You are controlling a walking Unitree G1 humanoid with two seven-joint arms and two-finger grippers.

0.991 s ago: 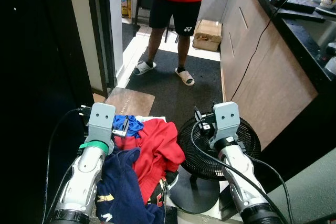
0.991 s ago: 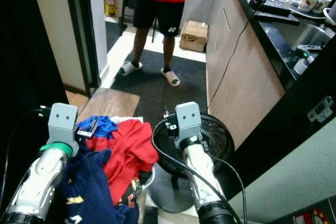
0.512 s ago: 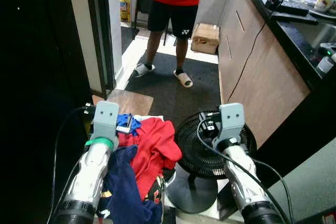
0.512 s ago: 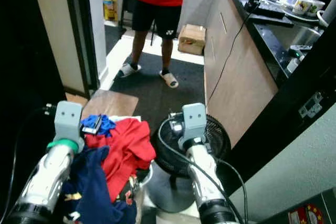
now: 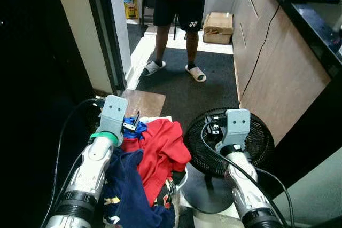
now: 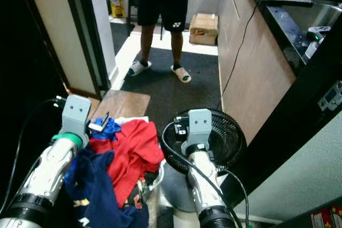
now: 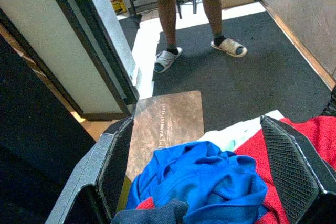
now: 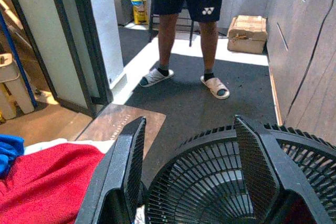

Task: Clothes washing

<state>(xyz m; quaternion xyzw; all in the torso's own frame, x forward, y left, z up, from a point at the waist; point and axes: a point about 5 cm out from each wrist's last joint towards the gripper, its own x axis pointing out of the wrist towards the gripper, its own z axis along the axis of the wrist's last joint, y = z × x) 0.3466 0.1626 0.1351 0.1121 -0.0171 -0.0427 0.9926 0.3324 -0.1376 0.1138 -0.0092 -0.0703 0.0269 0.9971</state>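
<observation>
A heap of clothes lies in front of me on the left: a red garment, a bright blue one and a navy one. A white rim shows at the heap's right edge. My left gripper hovers open just above the blue garment, and its fingers hold nothing. My right gripper is open too, stretched out over a black floor fan right of the heap.
A person in a red shirt, black shorts and slippers stands ahead on the dark carpet. A brown mat lies beyond the heap. A wooden counter front runs along the right, a door frame along the left. A cardboard box sits at the back.
The camera has shifted, so the whole scene sits a little differently in view. Both arms keep the same outstretched pose, and the clothes have not moved.
</observation>
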